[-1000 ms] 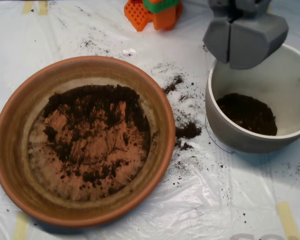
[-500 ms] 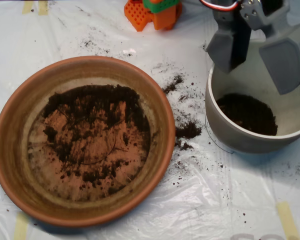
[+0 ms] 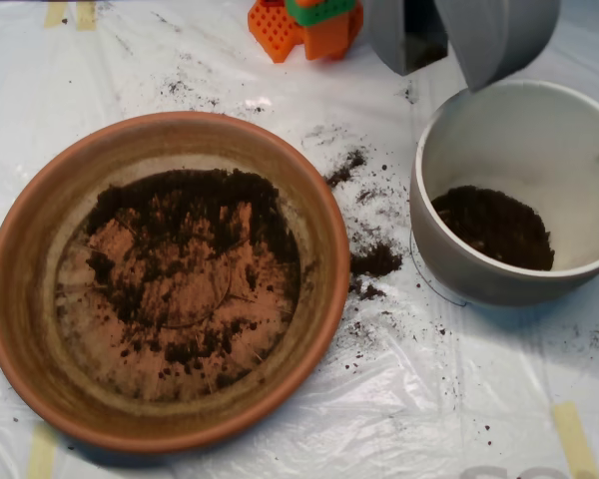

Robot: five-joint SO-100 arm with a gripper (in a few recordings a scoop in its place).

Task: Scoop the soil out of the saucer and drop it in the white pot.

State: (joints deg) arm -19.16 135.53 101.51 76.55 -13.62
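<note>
The saucer (image 3: 40, 210) is a wide terracotta dish at the left, with soil (image 3: 185, 225) spread thinly over its floor, thickest toward the back. At the right stands the white pot (image 3: 449, 249), a dark heap of soil (image 3: 494, 228) on its bottom. My grey scoop (image 3: 444, 72) hangs at the top edge, above and just behind the pot's far-left rim. Its two shells stand apart, open, with nothing seen between them.
Spilled soil (image 3: 376, 261) lies on the plastic sheet between saucer and pot, with more specks (image 3: 345, 166) further back. An orange and green plastic block (image 3: 307, 24) sits at the top, left of the scoop. Tape strips mark the sheet's corners.
The scoop went from shut over the pot's far rim to open, then shifted left toward the top edge. The soil in the pot and saucer looks the same.
</note>
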